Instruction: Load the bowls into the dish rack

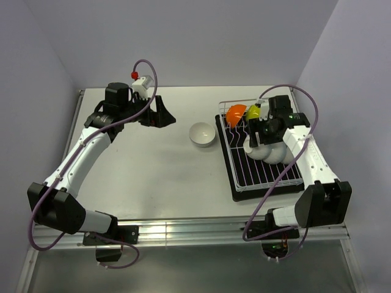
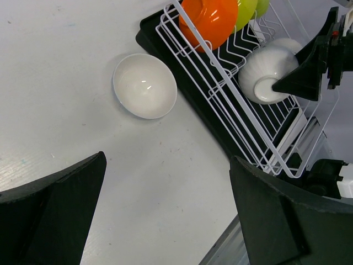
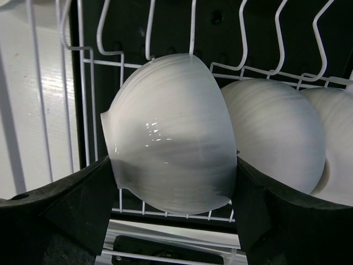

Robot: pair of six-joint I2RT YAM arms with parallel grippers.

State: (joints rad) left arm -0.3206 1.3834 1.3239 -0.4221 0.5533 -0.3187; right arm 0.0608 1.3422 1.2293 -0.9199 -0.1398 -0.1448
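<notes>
One white bowl [image 1: 202, 133] sits upright on the table left of the dish rack [image 1: 235, 177]; it also shows in the left wrist view [image 2: 144, 85]. My left gripper [image 1: 160, 115] is open and empty, hovering left of that bowl [image 2: 168, 210]. In the rack, an orange bowl [image 1: 235, 115] and a lime green bowl [image 1: 252, 112] stand at the far end. My right gripper [image 1: 255, 139] is shut on a white bowl [image 3: 171, 149], held on edge among the prongs, with its fingers [image 3: 71, 204] at both sides. Two more white bowls [image 3: 276, 138] lean right beside it.
The rack's black tray [image 2: 165, 47] and white wire rim [image 2: 220, 91] lie close to the right of the loose bowl. Walls close in the table at the back and both sides. The right arm's cable loops over the rack's near end [image 1: 275, 183].
</notes>
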